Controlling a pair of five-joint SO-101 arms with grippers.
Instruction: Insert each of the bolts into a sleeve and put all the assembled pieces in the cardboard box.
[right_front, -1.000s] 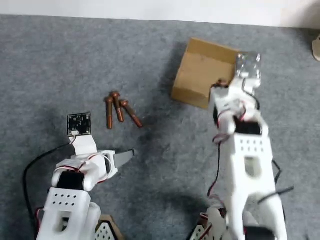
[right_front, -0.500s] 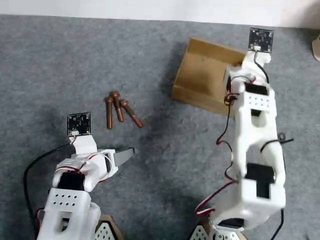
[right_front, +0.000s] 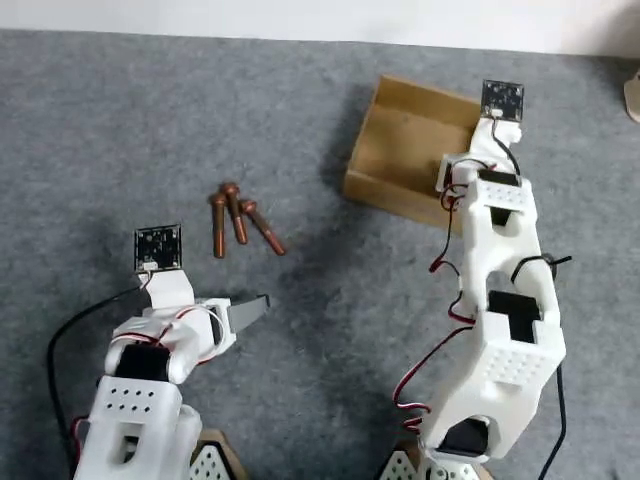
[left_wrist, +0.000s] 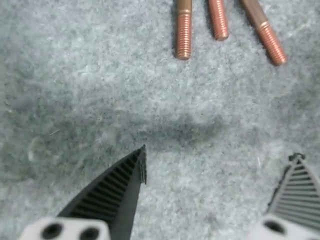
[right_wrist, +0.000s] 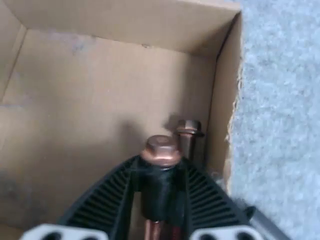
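Observation:
Three bare copper bolts (right_front: 240, 225) lie side by side on the grey carpet, and their threaded ends (left_wrist: 218, 22) point toward my left gripper. My left gripper (left_wrist: 220, 165) hovers open just short of them, nothing between its fingers. The cardboard box (right_front: 395, 145) sits at the back right. My right arm (right_front: 495, 200) stretches over it. Inside the box, my right gripper (right_wrist: 160, 164) is opening around a copper bolt (right_wrist: 161, 149) seated in a black sleeve (right_wrist: 157, 192). Another bolt head (right_wrist: 189, 129) rests by the box's wall.
Grey carpet covers the table. A pale strip runs along its far edge (right_front: 300, 20). Open carpet lies between the loose bolts and the box, and between the two arm bases.
My right arm has stretched forward, carrying its wrist farther over the box. The left arm and the three loose bolts have stayed put.

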